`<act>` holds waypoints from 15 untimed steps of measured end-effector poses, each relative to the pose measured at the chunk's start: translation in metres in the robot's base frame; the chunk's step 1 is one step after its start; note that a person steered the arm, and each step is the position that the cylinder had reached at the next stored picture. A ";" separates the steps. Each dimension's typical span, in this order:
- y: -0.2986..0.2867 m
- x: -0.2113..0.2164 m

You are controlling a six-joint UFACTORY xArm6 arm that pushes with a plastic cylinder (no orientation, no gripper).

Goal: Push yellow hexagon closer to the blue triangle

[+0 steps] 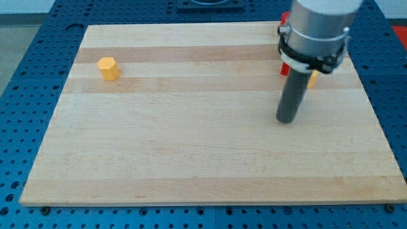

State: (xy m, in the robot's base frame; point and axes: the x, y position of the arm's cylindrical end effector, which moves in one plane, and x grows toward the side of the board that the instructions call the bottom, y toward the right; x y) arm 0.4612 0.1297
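A yellow hexagon block (109, 68) lies on the wooden board (191, 146) near the view's upper left. My tip (287, 119) rests on the board at the view's right, far from the hexagon. Behind the rod and the arm's grey body, a red block (284, 67) and a yellow block (311, 79) show only in part. Another bit of red (280, 28) shows at the board's top edge beside the arm. No blue triangle shows; the arm may hide it.
The board lies on a blue perforated table (38, 76). The arm's grey cylinder (317, 28) covers the board's upper right corner area.
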 end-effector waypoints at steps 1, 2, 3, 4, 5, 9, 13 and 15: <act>0.017 -0.019; 0.041 -0.019; 0.039 -0.016; 0.012 0.000; -0.086 0.001; -0.376 -0.127; -0.367 -0.091; -0.405 -0.142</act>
State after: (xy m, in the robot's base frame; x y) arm 0.3189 -0.2753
